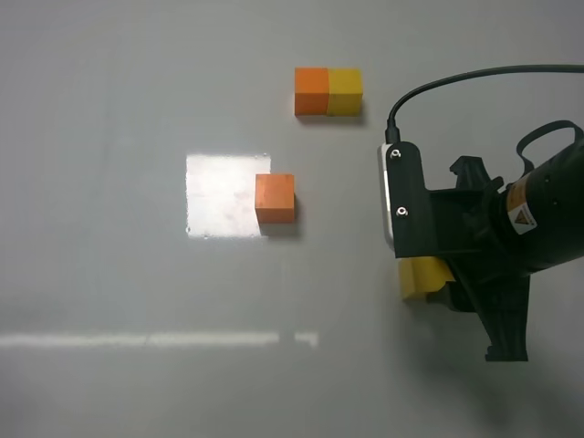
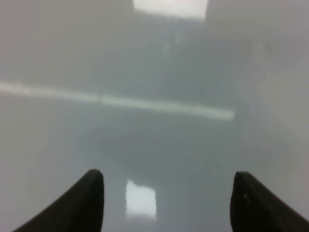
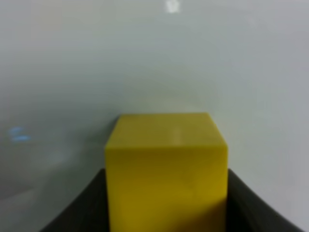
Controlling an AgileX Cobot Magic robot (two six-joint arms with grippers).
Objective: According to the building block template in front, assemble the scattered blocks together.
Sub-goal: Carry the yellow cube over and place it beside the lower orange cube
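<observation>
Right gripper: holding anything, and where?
Yes: the right gripper is shut on the yellow cube, fingers pressing its two opposite side faces. The left gripper holds nothing.

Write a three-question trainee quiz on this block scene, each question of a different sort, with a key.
1. True or false: the right pincer is shut on the yellow cube.
2. In the high view, which half of the template bar is on the left? A orange, B yellow, C blue.
3. Fill in: the left pincer stands open and holds ____, while the orange cube lies alone on the table.
Key: 1 true; 2 A; 3 nothing.
</observation>
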